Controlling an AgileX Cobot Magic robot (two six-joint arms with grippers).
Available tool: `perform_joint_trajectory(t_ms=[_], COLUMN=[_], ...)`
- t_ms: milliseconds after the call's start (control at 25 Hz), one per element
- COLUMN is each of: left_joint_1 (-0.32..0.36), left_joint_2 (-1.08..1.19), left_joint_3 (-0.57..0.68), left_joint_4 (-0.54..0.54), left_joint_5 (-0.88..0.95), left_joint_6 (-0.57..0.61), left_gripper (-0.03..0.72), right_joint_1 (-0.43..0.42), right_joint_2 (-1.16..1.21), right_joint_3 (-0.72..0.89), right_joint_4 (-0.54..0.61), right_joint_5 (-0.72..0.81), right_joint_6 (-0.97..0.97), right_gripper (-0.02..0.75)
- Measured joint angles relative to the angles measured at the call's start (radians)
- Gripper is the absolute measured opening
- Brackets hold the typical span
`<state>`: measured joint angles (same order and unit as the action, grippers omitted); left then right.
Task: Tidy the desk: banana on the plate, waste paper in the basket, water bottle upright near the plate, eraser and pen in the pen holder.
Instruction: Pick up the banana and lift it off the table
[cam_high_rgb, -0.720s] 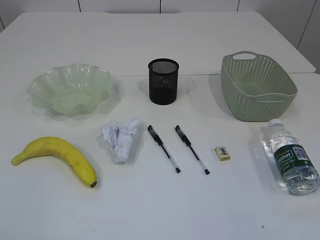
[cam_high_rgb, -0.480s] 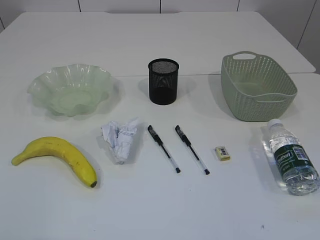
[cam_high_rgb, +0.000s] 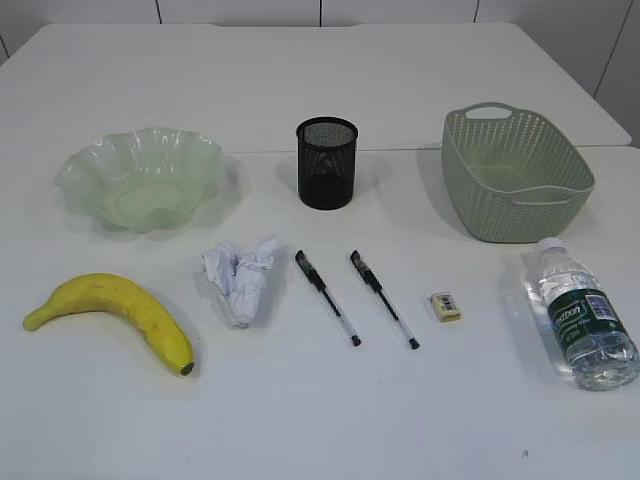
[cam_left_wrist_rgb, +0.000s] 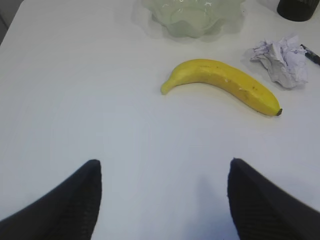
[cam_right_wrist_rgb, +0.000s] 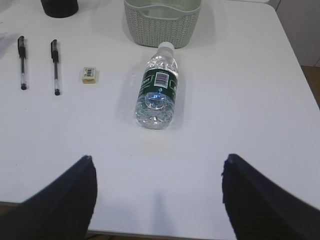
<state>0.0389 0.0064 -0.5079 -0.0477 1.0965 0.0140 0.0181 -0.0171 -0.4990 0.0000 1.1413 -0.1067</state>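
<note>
Bottle (cam_right_wrist_rgb: 157, 92) lying sideways beside basket (cam_high_rgb: 515, 185), risking rolling under off-centre pinch. Banana (cam_left_wrist_rgb: 225, 84) sitting near plate (cam_left_wrist_rgb: 192, 16), curved, risking twisting. Left gripper (cam_left_wrist_rgb: 162, 200), right gripper (cam_right_wrist_rgb: 157, 200) gaping wide, carrying nothing.

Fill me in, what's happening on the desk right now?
Nothing is being handled yet. Both grippers, left and right, hang open above bare table. The banana lies in front of the plate, the waste paper beside it, two pens and the eraser in front of the pen holder, and the water bottle on its side near the basket.
</note>
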Motion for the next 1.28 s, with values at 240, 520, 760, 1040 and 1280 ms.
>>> perform_joint_trajectory(t_ms=[240,520,760,1040,1280], left_joint_1=[0.0,0.0,0.0,0.0,-0.005], left_joint_2=[0.0,0.0,0.0,0.0,0.0], left_joint_3=[0.0,0.0,0.0,0.0,0.0], left_joint_4=[0.0,-0.002,-0.002,-0.005,-0.03], left_joint_5=[0.0,0.0,0.0,0.0,0.0], left_joint_6=[0.0,0.0,0.0,0.0,0.0], left_gripper=[0.551,0.551,0.551,0.551,0.551], right_joint_1=[0.0,0.0,0.0,0.0,0.0], right_joint_2=[0.0,0.0,0.0,0.0,0.022], right_joint_3=[0.0,0.0,0.0,0.0,-0.004], right_joint_4=[0.0,0.0,0.0,0.006,0.008], right_joint_5=[0.0,0.0,0.0,0.0,-0.004], right_joint_6=[0.0,0.002,0.002,0.002,0.002], right_gripper=[0.589,0.589,0.589,0.589,0.589])
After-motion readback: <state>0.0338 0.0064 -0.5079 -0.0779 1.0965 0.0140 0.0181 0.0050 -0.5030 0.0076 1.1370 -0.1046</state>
